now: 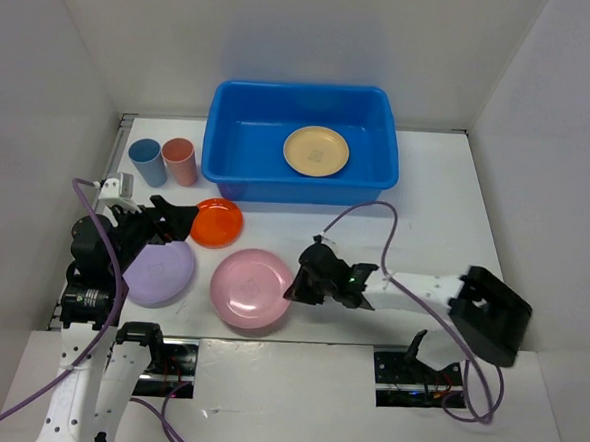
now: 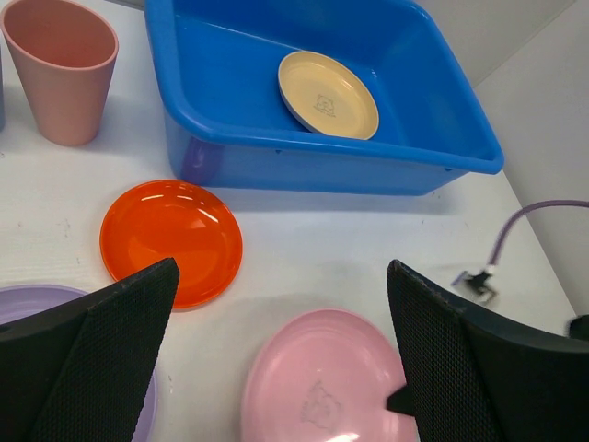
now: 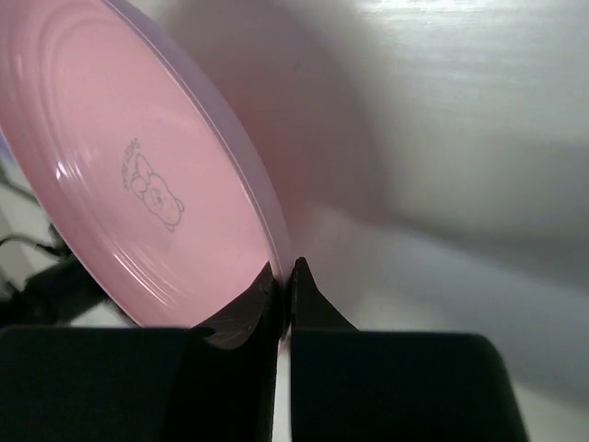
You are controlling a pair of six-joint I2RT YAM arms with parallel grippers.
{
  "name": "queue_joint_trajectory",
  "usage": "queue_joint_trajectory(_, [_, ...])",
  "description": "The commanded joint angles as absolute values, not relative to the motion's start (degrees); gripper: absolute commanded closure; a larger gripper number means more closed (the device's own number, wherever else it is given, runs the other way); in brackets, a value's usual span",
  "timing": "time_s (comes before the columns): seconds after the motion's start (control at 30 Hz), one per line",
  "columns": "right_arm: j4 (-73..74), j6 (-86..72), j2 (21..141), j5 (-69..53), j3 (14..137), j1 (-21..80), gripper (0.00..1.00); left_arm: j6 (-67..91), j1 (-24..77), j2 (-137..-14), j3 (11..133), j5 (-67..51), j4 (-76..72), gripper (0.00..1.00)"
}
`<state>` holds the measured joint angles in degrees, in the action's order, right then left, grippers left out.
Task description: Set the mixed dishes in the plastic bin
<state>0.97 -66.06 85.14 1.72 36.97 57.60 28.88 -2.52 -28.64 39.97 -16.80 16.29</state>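
Right wrist view: right pincer (image 3: 285, 276) is pressed together on the pink plate (image 3: 138, 184) rim, with the plate body extending ahead of it. Blue bin (image 1: 228, 172) is noted well beyond this pincer, farther across the bench (image 1: 436, 210). Left pincer (image 2: 281, 276) is spread, holding nothing.

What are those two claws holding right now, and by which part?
The right claw pinches the pink plate by its rim. The left claw is open and holds nothing.

White table (image 1: 445, 220), closed in by white walls (image 1: 287, 30) at the back, left and right; two dark rectangular cutouts (image 1: 411, 376) with wiring along its near edge.
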Motion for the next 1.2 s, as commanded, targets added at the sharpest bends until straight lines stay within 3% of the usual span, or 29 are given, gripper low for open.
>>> queue_joint_trajectory(0.0, [13.9, -59.6, 71.7, 0.3, 38.1, 58.0, 1.00, 29.4, -2.8, -28.0, 39.8, -16.9, 14.2, 0.00])
queue_joint_trajectory(0.17, [24.2, -57.3, 52.4, -0.6, 46.4, 55.2, 1.00, 29.4, -2.8, -28.0, 39.8, -16.2, 14.7, 0.00])
queue_joint_trajectory(0.27, [25.9, -52.2, 51.9, -3.1, 53.2, 44.6, 1.00, 30.0, -2.8, -25.6, 39.8, -14.4, 14.7, 0.00])
queue_joint_trajectory(0.3, [24.8, -48.9, 53.0, -5.3, 56.0, 36.7, 1.00, 30.0, -2.8, -25.1, 39.8, -14.4, 14.7, 0.00])
queue_joint_trajectory(0.4, [16.9, -45.7, 60.8, -19.7, 60.4, 19.6, 1.00, 30.0, -2.8, -24.3, 39.8, -13.8, 15.2, 0.00])
queue_joint_trajectory(0.5, [14.3, -44.0, 73.6, -25.1, 70.1, 12.6, 1.00, 30.0, -2.8, -24.9, 40.3, -14.4, 15.2, 0.00])
queue_joint_trajectory(0.83, [21.9, -42.4, 114.6, -20.0, 112.5, 10.5, 1.00, 30.0, -2.8, -24.3, 40.3, -13.9, 15.7, 0.00])
queue_joint_trajectory(1.17, [32.9, -41.2, 135.2, -11.9, 132.1, 10.5, 1.00, 30.0, -2.8, -25.4, 40.3, -13.4, 15.7, 0.00])
